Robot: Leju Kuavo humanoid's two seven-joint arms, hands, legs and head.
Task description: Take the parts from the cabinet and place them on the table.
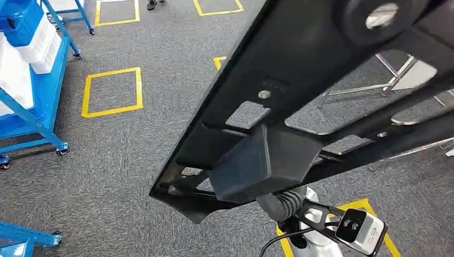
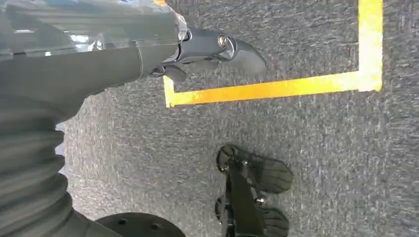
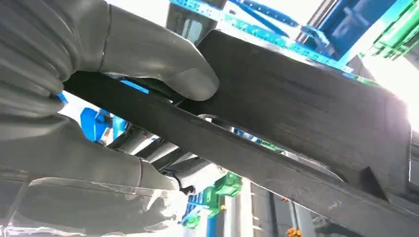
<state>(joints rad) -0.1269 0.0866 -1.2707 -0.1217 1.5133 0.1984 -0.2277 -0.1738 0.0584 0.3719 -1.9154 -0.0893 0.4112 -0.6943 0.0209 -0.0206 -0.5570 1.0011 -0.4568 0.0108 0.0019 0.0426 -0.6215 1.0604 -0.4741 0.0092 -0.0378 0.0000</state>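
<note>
A long black flat part with cut-out slots and a boxy block underneath fills the middle and right of the head view, held up close and slanting from lower left to upper right. My right hand grips it, thumb pressed over one face and fingers under the edge of the part; in the head view the part hides the hand and only the ribbed wrist shows beneath it. My left hand hangs over grey carpet, its fingers stretched out with nothing in them.
A blue wheeled rack with white bins stands at the left, another blue frame at bottom left. Yellow tape squares mark the grey carpet. Thin metal legs show behind the part at the right. Blue shelving lies beyond the part.
</note>
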